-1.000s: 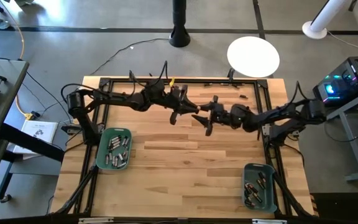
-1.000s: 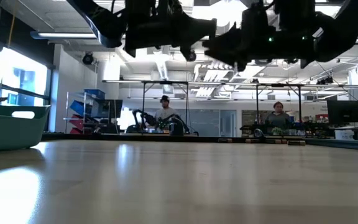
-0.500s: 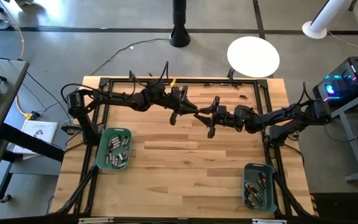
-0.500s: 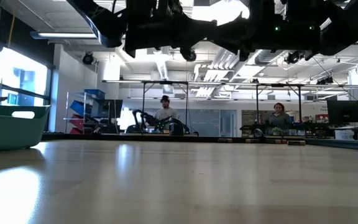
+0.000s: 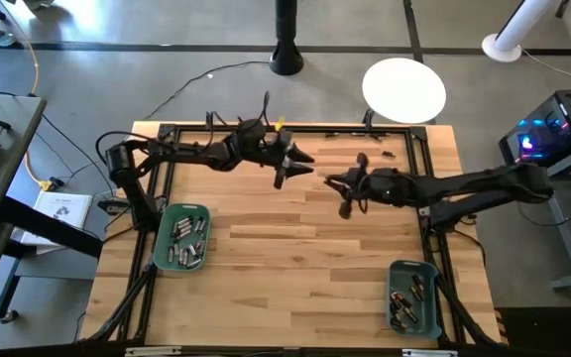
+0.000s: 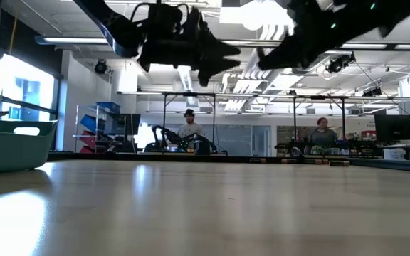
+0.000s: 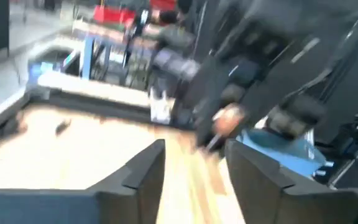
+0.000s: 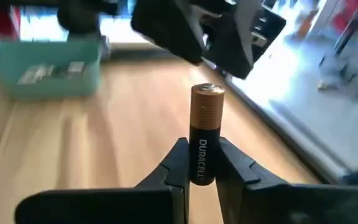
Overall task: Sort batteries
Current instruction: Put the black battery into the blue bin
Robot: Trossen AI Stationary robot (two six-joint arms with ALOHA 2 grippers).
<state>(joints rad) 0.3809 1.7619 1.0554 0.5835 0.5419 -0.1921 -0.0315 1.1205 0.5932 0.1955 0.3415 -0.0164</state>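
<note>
Copper-and-black cell: a single battery [image 8: 204, 134] stands upright between the right gripper's [image 8: 202, 163] two dark fingers, copper end up, black lower half bearing white lettering.
Right jaws: closed on that battery, one finger [image 8: 174, 160] pressed against each side of its black half.
Right gripper, place: held above the table's [image 5: 295, 263] far middle part, at the end of the right arm reaching in from the right edge; seen from above at [image 5: 346, 193].
Left jaws: standing apart with nothing between them; through the gap the wrist view shows bare wood.
Left gripper, place: [image 5: 293, 165] above the far middle of the table, near the right gripper but not touching it, its tips pointing toward it.
Left bin: a teal bin [image 5: 160, 252] near the table's left edge holds a heap of silvery-grey batteries [image 5: 186, 241]; the right wrist view also shows it [image 8: 17, 90].
Right bin: a second teal bin [image 5: 433, 306] at the near right corner holds dark, coppery batteries [image 5: 404, 298].
Table top: pale wooden planks inside a black frame; a small dark object [image 5: 387, 154] lies near the far right edge, too small to identify.
Room beyond: two people [image 6: 188, 128] sit at benches far behind the table.
</note>
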